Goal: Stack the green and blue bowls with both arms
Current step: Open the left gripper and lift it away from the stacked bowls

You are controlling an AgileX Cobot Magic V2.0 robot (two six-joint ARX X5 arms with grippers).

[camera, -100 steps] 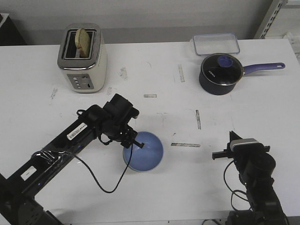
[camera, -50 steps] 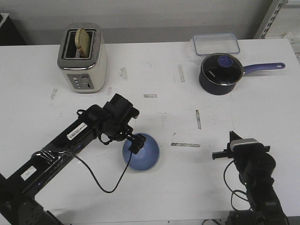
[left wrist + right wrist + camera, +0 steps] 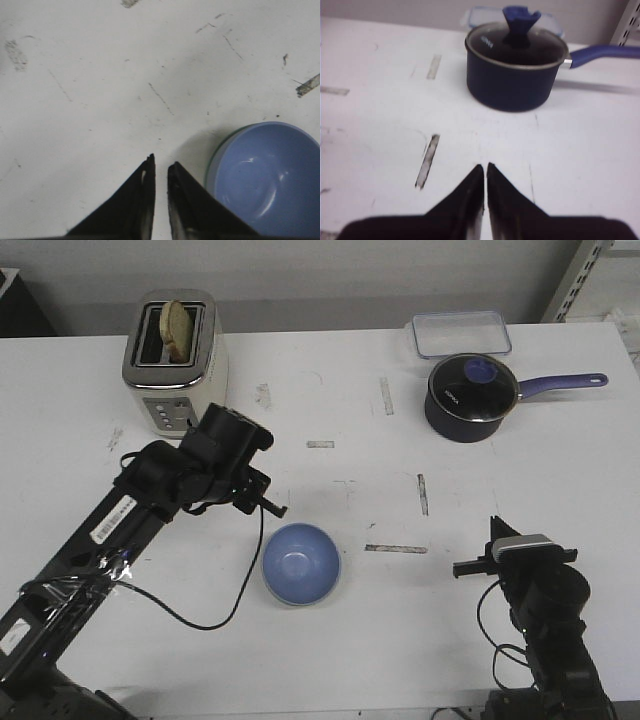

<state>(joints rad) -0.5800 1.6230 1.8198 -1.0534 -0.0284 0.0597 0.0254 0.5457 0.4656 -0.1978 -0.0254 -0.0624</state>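
Observation:
The light blue bowl [image 3: 300,562] sits upright on the white table, at the middle near the front. In the left wrist view the blue bowl [image 3: 265,180] rests inside the green bowl [image 3: 223,141], of which only a thin rim edge shows. My left gripper [image 3: 272,506] [image 3: 160,162] hangs over bare table just left of and behind the bowls, its jaws a narrow gap apart and empty. My right gripper [image 3: 497,532] [image 3: 485,167] is shut and empty at the front right, far from the bowls.
A cream toaster [image 3: 177,365] with a slice of bread stands at the back left. A dark navy saucepan [image 3: 470,395] [image 3: 512,70] with a purple handle and a clear lidded box [image 3: 460,333] stand at the back right. Tape marks [image 3: 396,549] dot the table.
My left gripper has let go of the blue bowl's rim and drawn back up and to the left. The bowl has settled upright. The right arm has not moved.

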